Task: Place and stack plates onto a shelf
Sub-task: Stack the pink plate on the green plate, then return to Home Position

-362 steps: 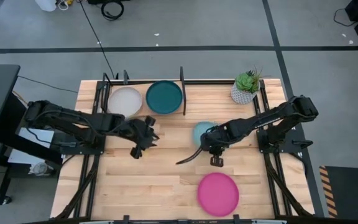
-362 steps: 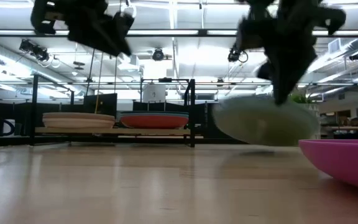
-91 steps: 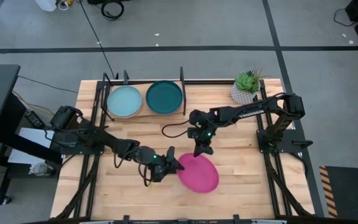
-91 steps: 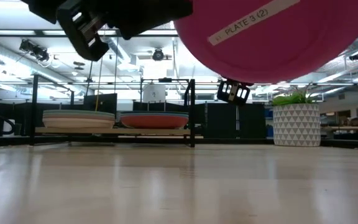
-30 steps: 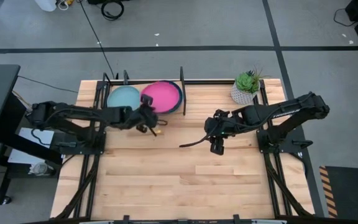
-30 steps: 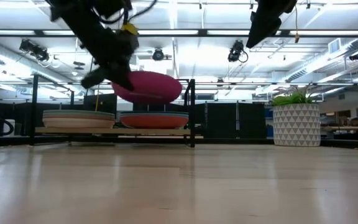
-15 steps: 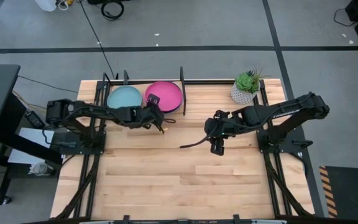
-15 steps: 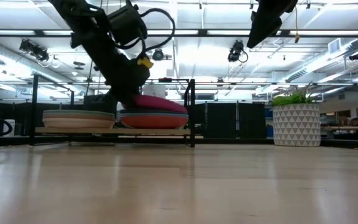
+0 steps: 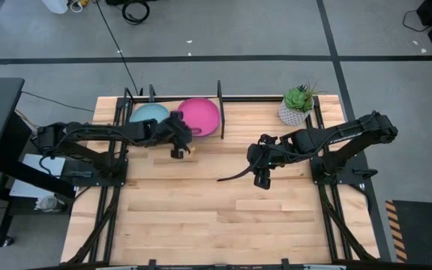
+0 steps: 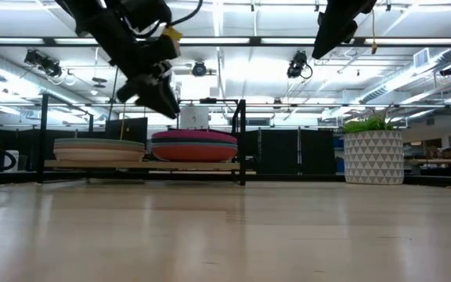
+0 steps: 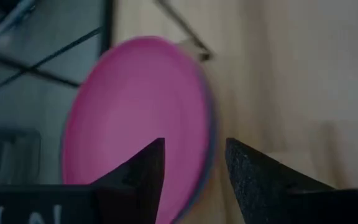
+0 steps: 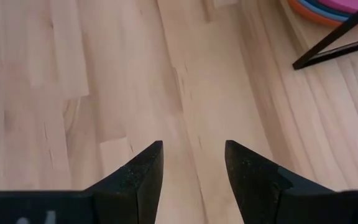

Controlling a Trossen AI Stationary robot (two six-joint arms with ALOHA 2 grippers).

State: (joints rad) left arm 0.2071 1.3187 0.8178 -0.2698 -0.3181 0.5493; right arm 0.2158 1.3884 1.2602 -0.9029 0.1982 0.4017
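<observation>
A magenta plate (image 9: pixel 201 116) lies on top of the right stack (image 10: pixel 194 149) on the shelf (image 10: pixel 143 164). A pale blue plate (image 9: pixel 145 114) tops the left stack (image 10: pixel 99 147). Both stacks rest flat on the shelf board. My left gripper (image 9: pixel 184 133) hangs open just above the magenta plate's near left rim (image 11: pixel 207 146), clear of it in the low view (image 10: pixel 163 98). My right gripper (image 9: pixel 262 180) hovers open over the middle of the table, right of the shelf, with nothing between its fingers (image 12: pixel 194 168).
A potted green plant (image 9: pixel 297 105) stands at the far right corner. The shelf's black upright post (image 9: pixel 220 109) rises beside the magenta plate. A dark cable (image 9: pixel 231 175) trails from my right arm over the bare planks (image 9: pixel 216 217) toward the left.
My left gripper has lowered the tilted magenta plate onto the right stack, opened and let it go, then risen and drawn back a little toward the near edge. The plate now lies level on the stack.
</observation>
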